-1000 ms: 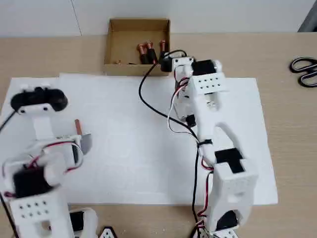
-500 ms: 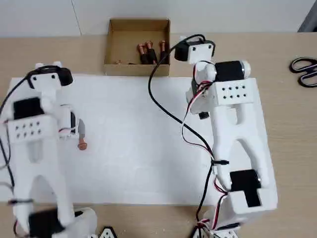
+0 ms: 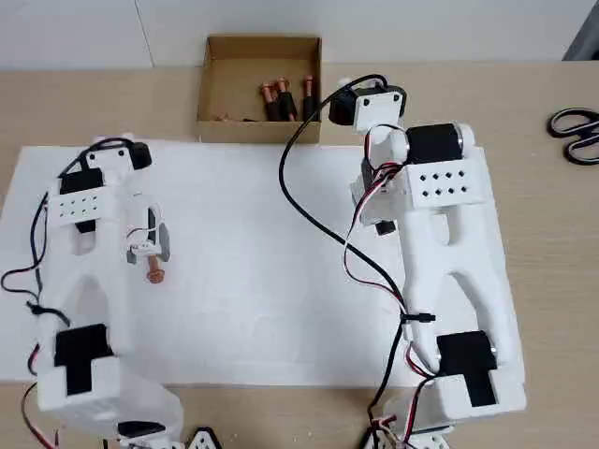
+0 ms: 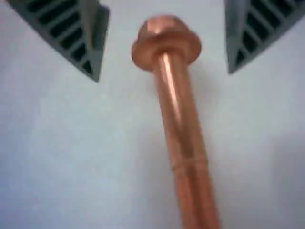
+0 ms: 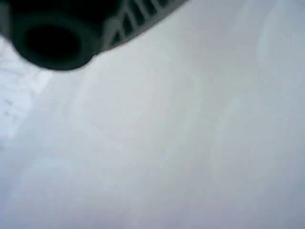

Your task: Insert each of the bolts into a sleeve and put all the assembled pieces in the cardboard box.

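A copper bolt (image 4: 174, 119) lies flat on the white sheet (image 3: 253, 281). My left gripper (image 4: 167, 50) hangs over it, open, one grey finger on each side of the bolt's head and neither touching it. In the high view the same bolt (image 3: 155, 272) lies just in front of the left gripper (image 3: 153, 249) at the sheet's left. My right gripper (image 3: 378, 224) is low over the sheet's right part, shut on a black sleeve (image 5: 50, 45) whose open end faces the camera beside a ribbed finger (image 5: 138, 19). The cardboard box (image 3: 211, 89) at the back holds several assembled pieces (image 3: 284, 98).
Scissors (image 3: 576, 134) lie on the wooden table at the far right. A black cable (image 3: 299, 201) loops over the sheet between the box and the right arm. The sheet's middle is bare.
The right arm has shifted only a little to the right over the sheet. The left arm has stretched out and come down over the bolt, which now lies on the sheet.
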Robot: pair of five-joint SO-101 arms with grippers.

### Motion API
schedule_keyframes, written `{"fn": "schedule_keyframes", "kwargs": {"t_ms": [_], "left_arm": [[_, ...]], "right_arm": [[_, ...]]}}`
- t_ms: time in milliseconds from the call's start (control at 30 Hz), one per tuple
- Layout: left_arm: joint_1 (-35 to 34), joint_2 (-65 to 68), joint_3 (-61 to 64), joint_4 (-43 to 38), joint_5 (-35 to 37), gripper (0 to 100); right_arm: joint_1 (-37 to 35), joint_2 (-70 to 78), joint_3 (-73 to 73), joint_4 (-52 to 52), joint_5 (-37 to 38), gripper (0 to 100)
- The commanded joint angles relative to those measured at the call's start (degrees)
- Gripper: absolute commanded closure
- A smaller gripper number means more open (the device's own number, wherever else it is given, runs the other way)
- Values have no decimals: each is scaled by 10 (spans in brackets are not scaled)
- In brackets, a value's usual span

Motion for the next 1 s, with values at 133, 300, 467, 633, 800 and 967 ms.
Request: {"fn": "schedule_keyframes", "kwargs": {"t_ms": [133,300,467,633,800,967], "left_arm": [[-2,36,-23,-41,14,837],[-2,51,-24,-59,28,881],[-2,67,-24,-66,29,909],[-1,76,-24,-69,28,983],[3,72,-24,-76,28,994],[35,71,-36,-60,25,994]], "right_arm": [[4,-29,-3,-7,4,994],[4,-29,-2,-7,4,994],[4,-29,-2,-7,4,994],[4,-29,-2,-7,3,994],[4,-29,-2,-7,2,994],[4,-29,11,-7,3,994]]}}
